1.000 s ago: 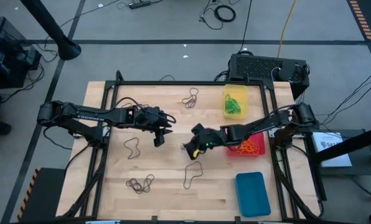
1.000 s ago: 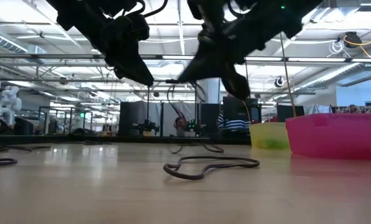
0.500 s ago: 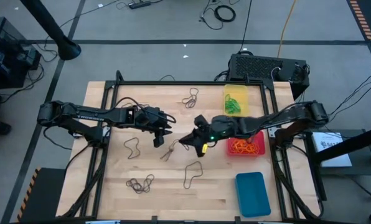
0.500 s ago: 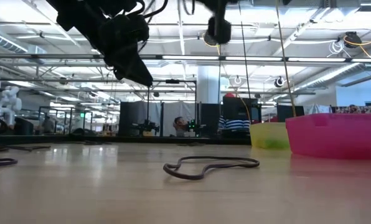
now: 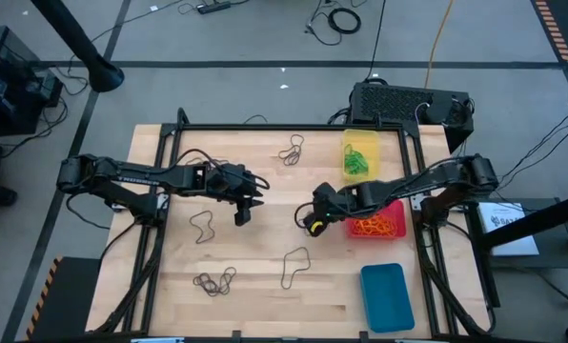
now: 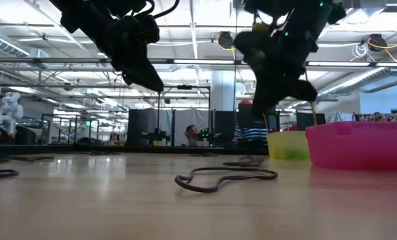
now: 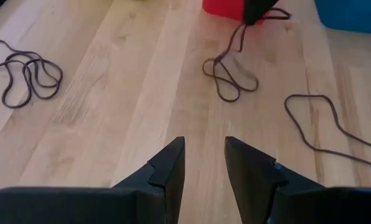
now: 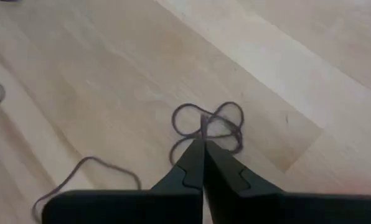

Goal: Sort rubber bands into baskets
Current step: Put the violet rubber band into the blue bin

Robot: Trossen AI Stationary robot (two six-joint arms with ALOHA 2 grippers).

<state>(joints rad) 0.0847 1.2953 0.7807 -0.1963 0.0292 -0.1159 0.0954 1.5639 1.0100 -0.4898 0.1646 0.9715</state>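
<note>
My right gripper (image 5: 309, 224) hovers over the table's middle, just left of the red basket (image 5: 391, 207), and is shut on a dark rubber band (image 8: 208, 126). My left gripper (image 5: 243, 214) hangs open above bare wood to its left, with nothing between its fingers (image 7: 204, 155). The yellow basket (image 5: 373, 143) holds green bands and the red one holds orange bands. The blue basket (image 5: 387, 297) stands at the near right. Loose dark bands lie flat on the wood at the far middle (image 5: 292, 151), the left (image 5: 203, 225), the near left (image 5: 214, 281) and the near middle (image 5: 294, 267). My right gripper pinches one strand of the dark band (image 8: 203, 135) between its two fingertips, coming at it slanting down from the right. A strand runs down from the fingers, and the band's loops (image 7: 230, 79) rest slack on the wood below.
A black box (image 5: 410, 103) stands beyond the far right corner, and a black metal frame (image 5: 265, 128) runs around the tabletop. There is bare wood between the two grippers and along the near edge.
My right gripper rose and tipped up with the dark band, which trailed out toward the left. It then swung toward the red basket and tipped down again, drawing the band along the wood to the right. It stayed shut.
</note>
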